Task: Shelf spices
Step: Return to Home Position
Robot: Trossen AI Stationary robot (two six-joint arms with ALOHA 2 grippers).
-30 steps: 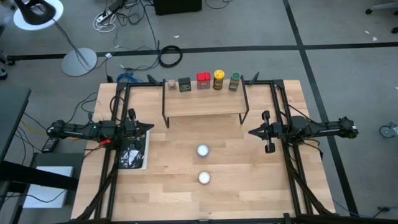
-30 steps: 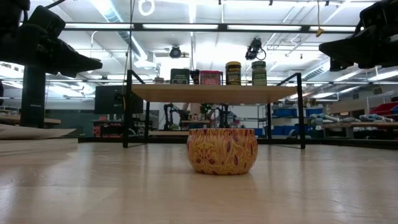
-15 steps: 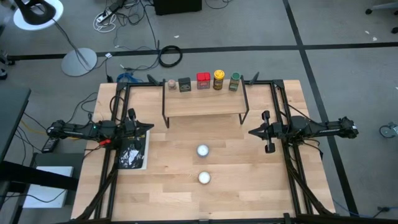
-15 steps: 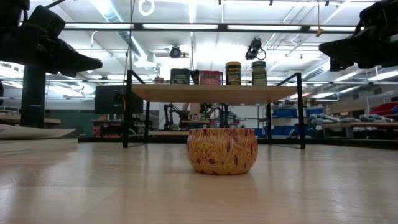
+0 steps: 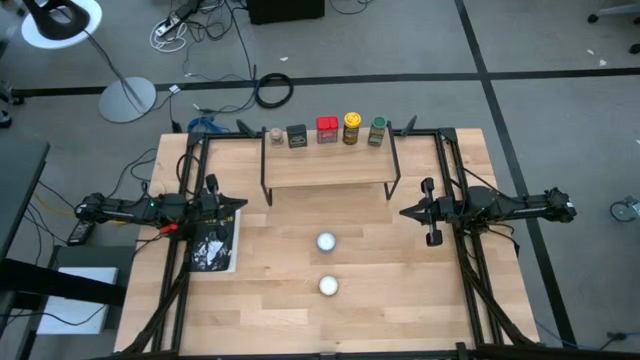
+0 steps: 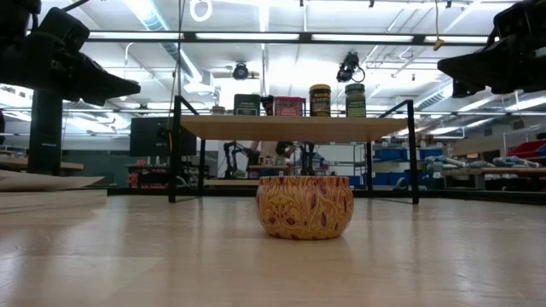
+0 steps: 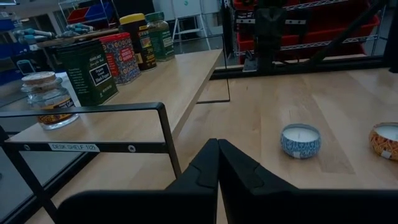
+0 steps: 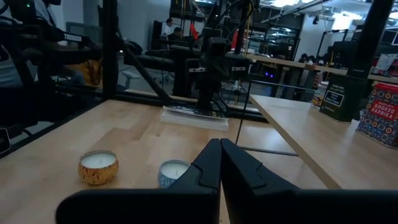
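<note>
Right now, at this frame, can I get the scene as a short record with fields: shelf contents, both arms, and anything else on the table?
Shelf: holds five spice containers in one row along its back edge
Row, left to right in the high view: tan jar, dark square tin, red box, yellow-lidded jar, green-lidded jar
Left hand: shut, empty, left of the shelf
Right hand: shut, empty, right of the shelf
Table, in front of the shelf: blue-patterned candle, yellow-patterned candle
</note>
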